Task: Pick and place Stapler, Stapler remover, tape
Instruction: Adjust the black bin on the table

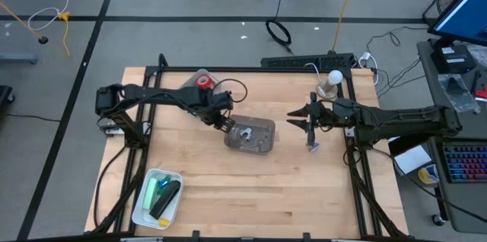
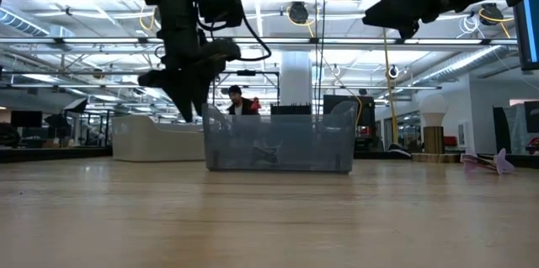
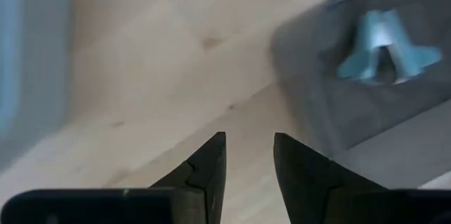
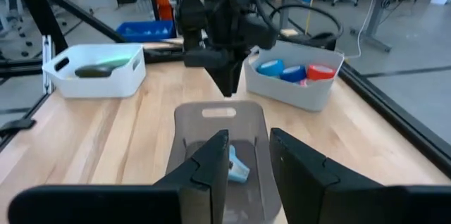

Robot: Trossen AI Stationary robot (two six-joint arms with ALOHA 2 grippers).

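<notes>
**Left claw [image 1: 225,123] at the grey bin's rim, fingers a crack apart and empty**

Left claw first: it hangs at the left edge of the grey bin [image 1: 262,144], tips pointing down, off the table in the low view [image 2: 189,109]. Its own camera shows a narrow gap between the two dark fingers [image 3: 204,164] and nothing in it, only bare wood below.

Over to the far left front corner, where the white bin [image 1: 141,210] sits with a green thing [image 1: 155,190] and a black thing [image 1: 168,199] lying side by side. Whether those are the staplers, I can't tell from up here.

Next along, behind the left arm: the pale tape bin [image 4: 292,91]. The tape is in it, two blue rolls [image 4: 272,67] and a red roll [image 4: 321,72] in the right wrist view, with only a red one showing from above.

Centre of the table: inside the grey bin lies a light blue stapler remover [image 3: 380,46], flat on the floor of the bin.

Further right, the right claw [image 1: 298,118] is up in the air, well apart from the grey bin and facing it. Its fingers [image 4: 211,157] stand slightly apart, holding nothing.

Just beside it a small pale purple thing [image 1: 314,148] lies on the wood; too small to name. A white bulb lamp [image 1: 332,80] stands at the back right.
</notes>
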